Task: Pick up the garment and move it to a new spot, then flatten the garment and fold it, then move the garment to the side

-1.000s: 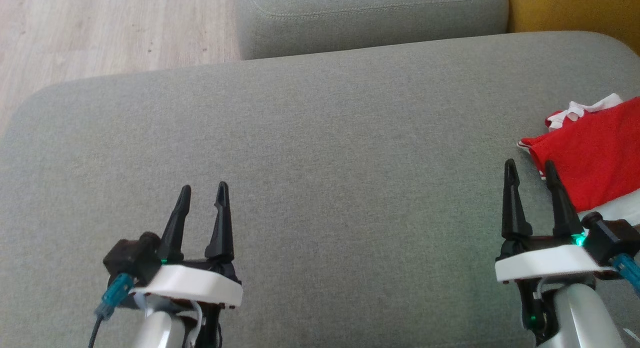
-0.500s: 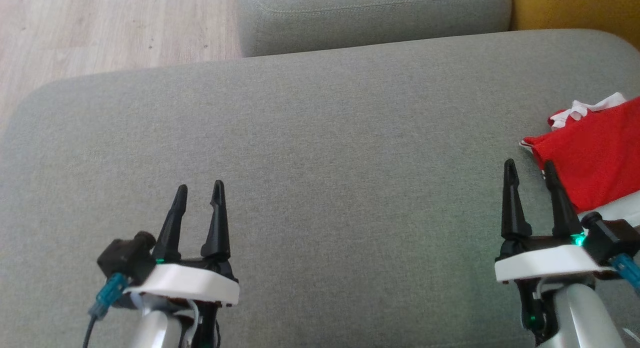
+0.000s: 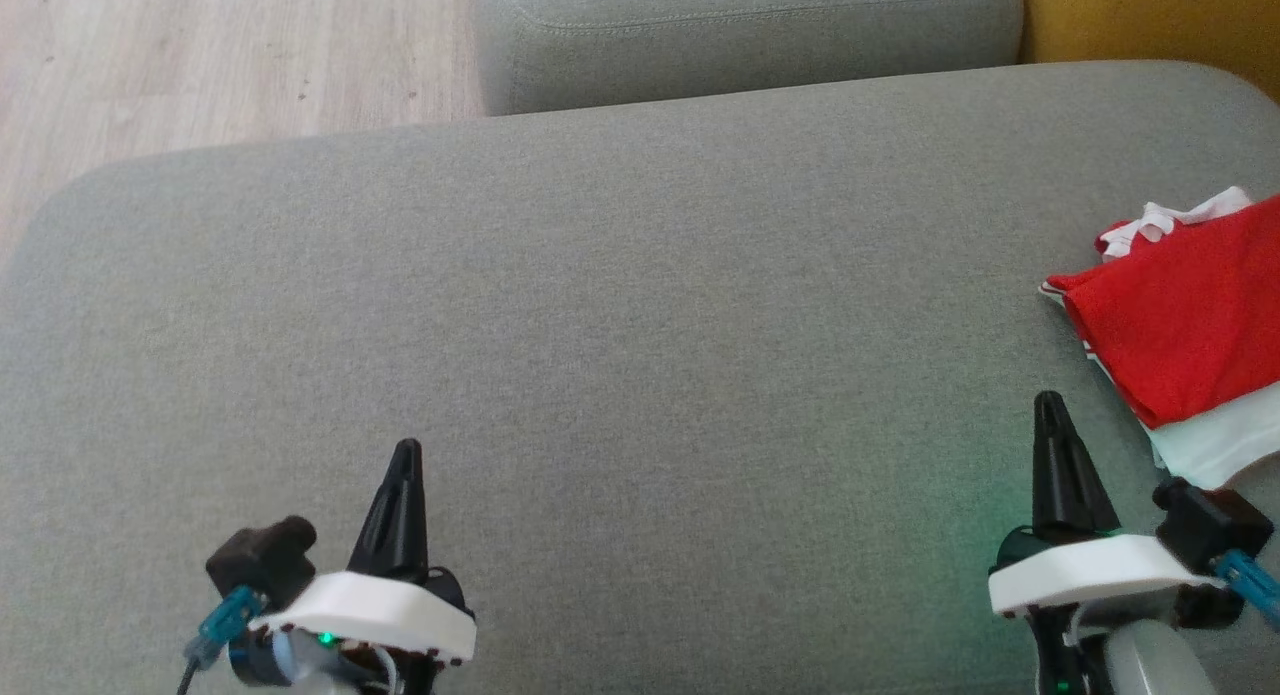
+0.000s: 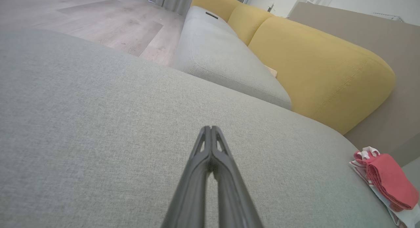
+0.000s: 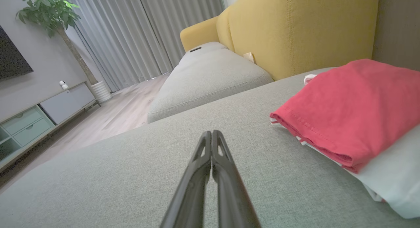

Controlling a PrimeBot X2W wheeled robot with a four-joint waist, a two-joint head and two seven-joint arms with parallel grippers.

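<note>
Our folded red-and-white garment (image 3: 1185, 320) sits just right of our right gripper (image 3: 1048, 407), not touching; that one and our left gripper (image 3: 406, 453) are both pinched closed, empty.

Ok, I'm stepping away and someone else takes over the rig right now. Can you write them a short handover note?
Left gripper: shut, holding nothing, over the grey cushion.
Right gripper: shut, holding nothing, near the garment but not touching it.
The garment, red and white, lies folded at the cushion's right edge.
Done, by the look of it: picked up, folded and set to the side.
Left: probably nothing. Maybe check that the fold is neat.
</note>
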